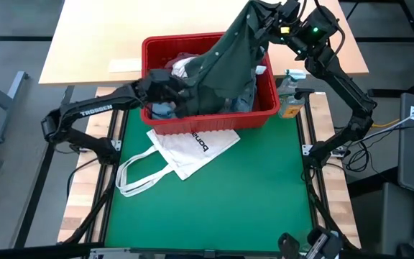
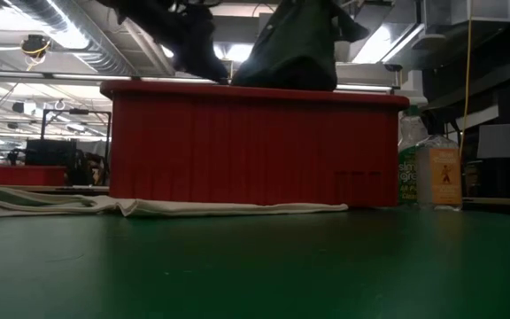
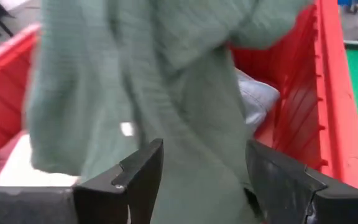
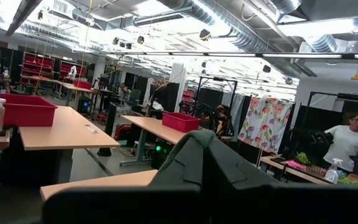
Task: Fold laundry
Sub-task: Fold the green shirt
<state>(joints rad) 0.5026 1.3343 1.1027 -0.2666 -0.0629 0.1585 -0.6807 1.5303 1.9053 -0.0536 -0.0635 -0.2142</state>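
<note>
Clearly the dark green top [image 1: 225,61] hangs as a long drape from the right gripper [image 1: 264,13], which is closed on its upper end above the far right corner of the red plastic basket [image 1: 264,114]; from that pinch the cloth's long axis runs down and leftward, toward the left gripper [image 1: 165,85], with its lower end still inside the basket. The left gripper sits low over the basket's left half with its fingers [image 3: 145,171] partly open, and in the left wrist view the green fabric hangs directly ahead of the gap between them, very near, though not visibly clamped. So the left arm looks the nearer one to the garment's free lower part, and a grasp there would probably need only a short reach forward. Under the top, the basket still holds other laundry: light blue denim jeans [image 1: 165,109] just below the left gripper, something white [image 1: 180,68] beside it, and more cloth too covered to name. On the near side of the basket, a white tote bag [image 1: 185,147] lies flat on the green mat [image 1: 214,208]. Bottles [image 1: 288,90] stand just past the basket's right wall, below the right arm.
</note>
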